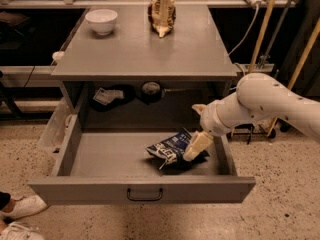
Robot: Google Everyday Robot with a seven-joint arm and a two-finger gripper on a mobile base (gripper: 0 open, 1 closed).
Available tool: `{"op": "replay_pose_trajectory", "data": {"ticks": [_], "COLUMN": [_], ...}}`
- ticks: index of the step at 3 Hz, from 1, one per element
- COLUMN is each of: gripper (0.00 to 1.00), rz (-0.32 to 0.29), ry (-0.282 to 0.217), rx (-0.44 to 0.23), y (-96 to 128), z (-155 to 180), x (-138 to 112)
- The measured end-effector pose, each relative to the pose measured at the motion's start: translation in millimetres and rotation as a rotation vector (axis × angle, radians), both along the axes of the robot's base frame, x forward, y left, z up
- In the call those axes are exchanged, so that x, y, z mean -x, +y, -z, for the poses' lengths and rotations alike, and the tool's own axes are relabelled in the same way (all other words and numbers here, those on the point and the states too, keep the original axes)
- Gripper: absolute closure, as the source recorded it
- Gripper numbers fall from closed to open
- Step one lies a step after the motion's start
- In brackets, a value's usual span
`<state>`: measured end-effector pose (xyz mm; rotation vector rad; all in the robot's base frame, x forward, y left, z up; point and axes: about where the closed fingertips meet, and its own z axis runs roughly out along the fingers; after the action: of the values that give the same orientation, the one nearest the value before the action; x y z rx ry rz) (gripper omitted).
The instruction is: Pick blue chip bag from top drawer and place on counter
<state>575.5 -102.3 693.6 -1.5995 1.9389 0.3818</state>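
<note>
Here, the blue chip bag (170, 149) lies crumpled on the floor of the open top drawer (200, 188), right of centre and close to the near front panel. The gripper (196, 148) reaches down from the right and touches the bag's right end; its jaws are released, not clenched on the foil.

We judge the step in hand to be the grasp. A firm pinch on a bunched fold would serve best, then a straight lift clear of the drawer's near and right walls.

The counter (145, 54) overhangs the far part of the drawer, so the white arm (265, 101) should come out toward the near side before rising.

On the counter, a white bowl (101, 21) sits far left and a brown-and-cream bag (161, 14) stands at the far centre. Setting down on the near part would keep well apart from both.

A dark packet (109, 95) and a round object (150, 90) rest in the far part of the drawer.
</note>
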Motion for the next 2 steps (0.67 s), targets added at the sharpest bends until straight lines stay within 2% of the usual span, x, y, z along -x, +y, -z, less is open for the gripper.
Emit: {"op": "replay_pose_trajectory", "data": {"ticks": [1, 2], "gripper": [0.00, 0.00], "rz": [0.002, 0.010], "ry": [0.000, 0.010], "rx": [0.004, 0.002], "y": [0.5, 7.9], "z": [-3.0, 18.8], "x": [2.6, -7.5]}}
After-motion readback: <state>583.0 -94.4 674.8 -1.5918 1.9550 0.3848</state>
